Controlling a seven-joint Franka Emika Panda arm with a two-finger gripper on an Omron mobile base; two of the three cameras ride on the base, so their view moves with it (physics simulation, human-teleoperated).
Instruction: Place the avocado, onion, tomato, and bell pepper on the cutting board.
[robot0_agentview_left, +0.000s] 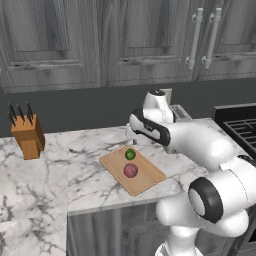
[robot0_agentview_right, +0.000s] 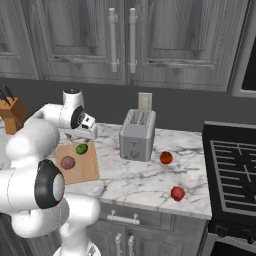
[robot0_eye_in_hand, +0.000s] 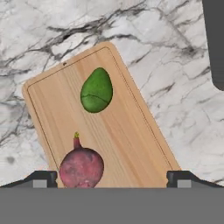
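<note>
The light-tan cutting board (robot0_agentview_left: 145, 175) (robot0_agentview_right: 87, 167) (robot0_eye_in_hand: 131, 131) lies on the marble counter. On it rest the dark-green avocado (robot0_agentview_left: 130, 154) (robot0_agentview_right: 81, 148) (robot0_eye_in_hand: 96, 90) and, just nearer me, the purple onion (robot0_agentview_left: 131, 170) (robot0_agentview_right: 68, 162) (robot0_eye_in_hand: 82, 167). My gripper (robot0_agentview_left: 129, 135) (robot0_agentview_right: 70, 136) (robot0_eye_in_hand: 112, 177) hovers above the board's far end, open and holding nothing. Right of the toaster lie an orange-red ball (robot0_agentview_right: 166, 158) and a red ball (robot0_agentview_right: 177, 193); I cannot tell which is the tomato and which the bell pepper.
A wooden knife block (robot0_agentview_left: 27, 135) (robot0_agentview_right: 10, 112) stands at the counter's left. A grey toaster (robot0_agentview_right: 136, 134) (robot0_agentview_left: 177, 111) sits against the back wall right of the board. The black stove (robot0_agentview_right: 235, 170) (robot0_agentview_left: 245, 127) borders the counter on the right.
</note>
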